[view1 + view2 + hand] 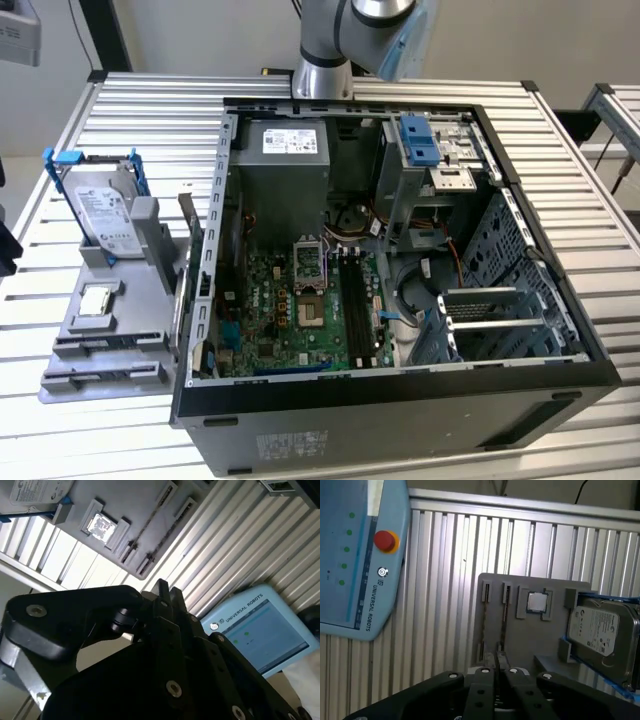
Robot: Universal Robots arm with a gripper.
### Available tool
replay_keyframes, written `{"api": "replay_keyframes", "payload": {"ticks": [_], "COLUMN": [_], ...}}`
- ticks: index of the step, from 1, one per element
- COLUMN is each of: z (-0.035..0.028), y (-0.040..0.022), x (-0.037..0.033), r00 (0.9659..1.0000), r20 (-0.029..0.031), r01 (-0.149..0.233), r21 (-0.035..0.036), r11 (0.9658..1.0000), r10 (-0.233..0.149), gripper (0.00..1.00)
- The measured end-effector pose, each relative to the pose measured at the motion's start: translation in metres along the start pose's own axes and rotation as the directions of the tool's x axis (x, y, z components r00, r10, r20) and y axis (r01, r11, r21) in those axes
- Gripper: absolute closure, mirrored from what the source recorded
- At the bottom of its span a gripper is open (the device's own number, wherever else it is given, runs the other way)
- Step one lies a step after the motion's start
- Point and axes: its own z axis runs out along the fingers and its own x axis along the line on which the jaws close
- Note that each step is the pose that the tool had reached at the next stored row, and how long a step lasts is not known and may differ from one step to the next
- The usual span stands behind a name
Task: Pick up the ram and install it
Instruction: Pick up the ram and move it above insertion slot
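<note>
Grey tray (530, 582): ram (503, 622) edge-up in slot.
Claw (497, 662): closed, empty, well off ram.
Technique: probably square jaws to ram's flat faces.

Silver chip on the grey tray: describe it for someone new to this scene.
Beside the open computer case, on the exterior view's left, lies a grey tray. The silver chip sits flat in its square recess, between the propped-up hard drive and two long narrow slots; it alone is small and square.
</note>
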Motion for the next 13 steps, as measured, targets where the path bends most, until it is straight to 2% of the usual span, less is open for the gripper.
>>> {"api": "replay_keyframes", "payload": {"ticks": [13], "z": [0.0003], "y": [0.0], "x": [0.0], "r00": [1.0], "r20": [0.0001], "r01": [0.0], "r21": [0.0007], "r11": [1.0], "r10": [0.0], "gripper": [0.0]}}
